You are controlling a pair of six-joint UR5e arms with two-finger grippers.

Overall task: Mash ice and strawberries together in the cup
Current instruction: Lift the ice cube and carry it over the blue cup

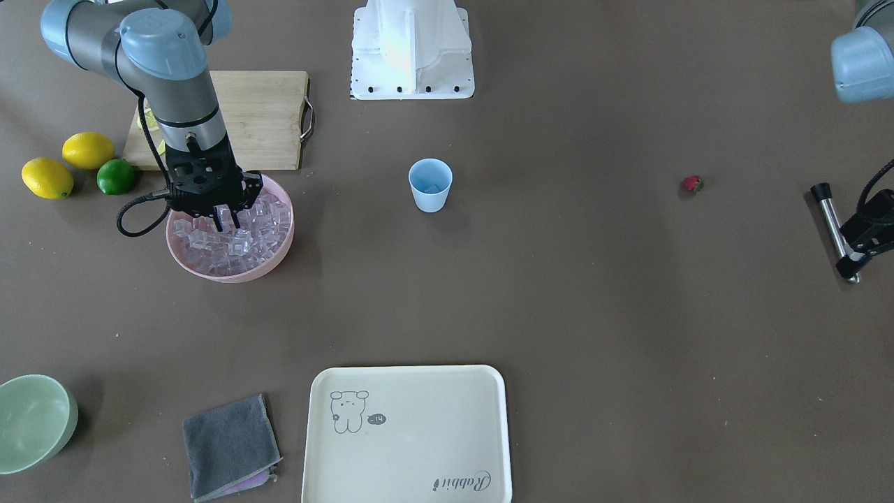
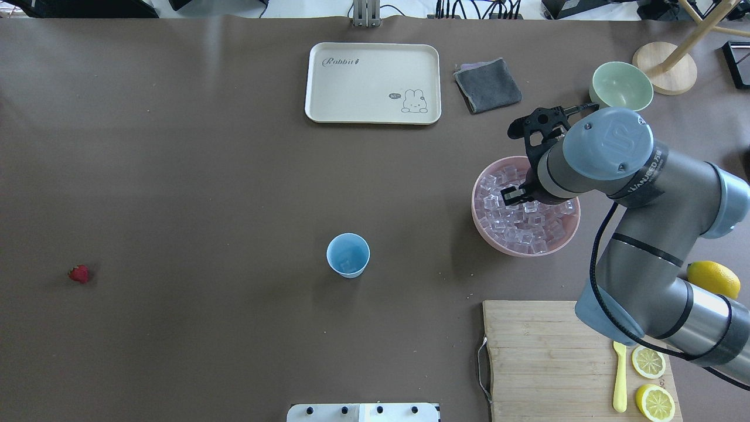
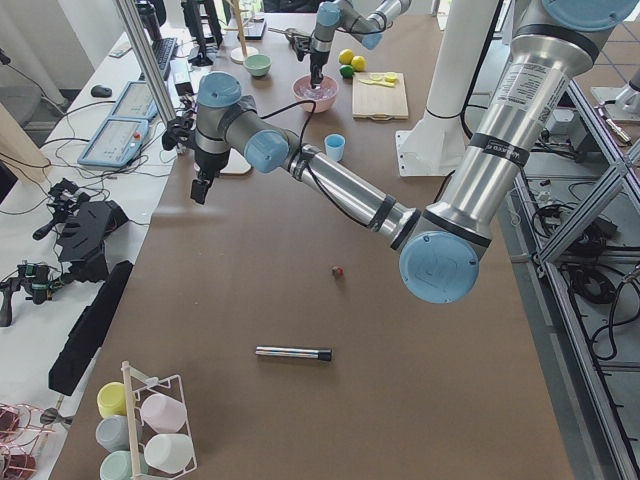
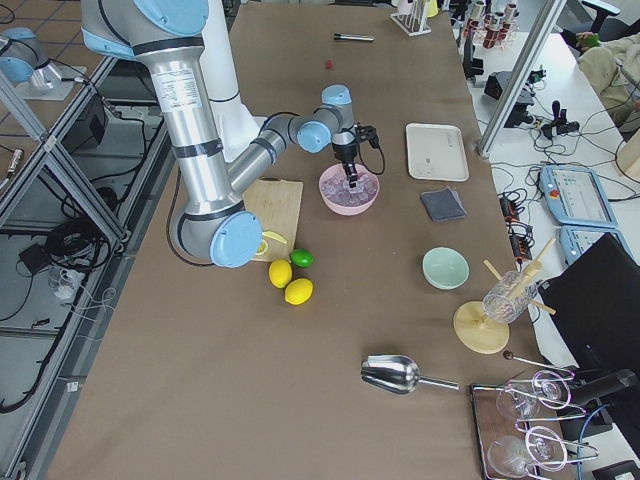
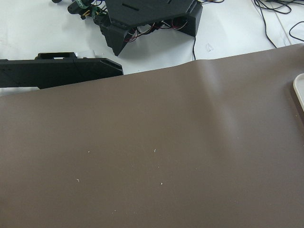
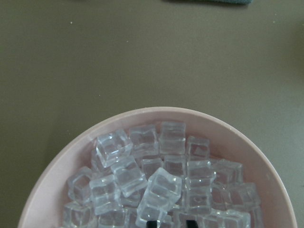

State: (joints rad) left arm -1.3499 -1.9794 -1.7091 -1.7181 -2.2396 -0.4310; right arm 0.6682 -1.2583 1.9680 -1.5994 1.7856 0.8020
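Note:
The light blue cup (image 1: 430,184) stands upright mid-table, also in the overhead view (image 2: 348,255), with a clear cube inside. The ice (image 1: 248,244) fills a pink bowl (image 1: 283,248). My right gripper (image 1: 227,223) points down into the ice (image 2: 527,231). In the right wrist view its fingertips (image 6: 152,222) stand about one cube apart among the cubes (image 6: 171,137), closed on one. The strawberry (image 1: 692,184) (image 2: 79,274) lies alone on the table, far from the cup. My left gripper (image 3: 200,188) hangs high; I cannot tell its state.
A wooden board (image 2: 545,357) holds lemon halves and a yellow utensil. Two lemons (image 1: 47,177) and a lime (image 1: 116,177) lie beside the pink bowl. A cream tray (image 1: 408,433), grey cloth (image 1: 229,443), green bowl (image 1: 35,423) and steel muddler (image 3: 293,353) are on the table.

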